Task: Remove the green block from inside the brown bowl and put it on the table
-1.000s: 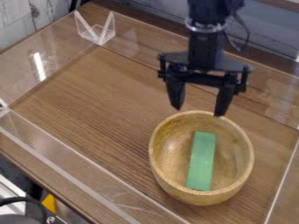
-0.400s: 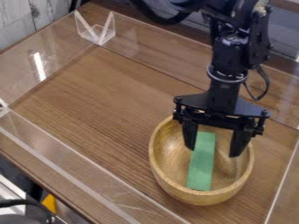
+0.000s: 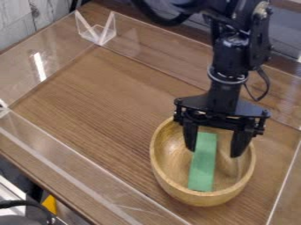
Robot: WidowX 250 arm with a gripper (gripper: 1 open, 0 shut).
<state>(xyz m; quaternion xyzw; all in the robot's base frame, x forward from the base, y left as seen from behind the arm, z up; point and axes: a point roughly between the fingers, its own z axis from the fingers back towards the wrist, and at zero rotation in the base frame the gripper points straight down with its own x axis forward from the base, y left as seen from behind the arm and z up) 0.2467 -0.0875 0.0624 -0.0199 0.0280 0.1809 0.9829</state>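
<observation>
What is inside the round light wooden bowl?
The bright green rectangular block lies inside the wooden bowl. The black gripper covers the bowl's far side, so anything behind it can't be seen.

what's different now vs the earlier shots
The gripper has come down toward the near side of the picture and now hovers over the far part of the brown bowl, jaws open. Nothing has been taken hold of or let go. The green block still lies inside, and the bowl hasn't moved.
</observation>
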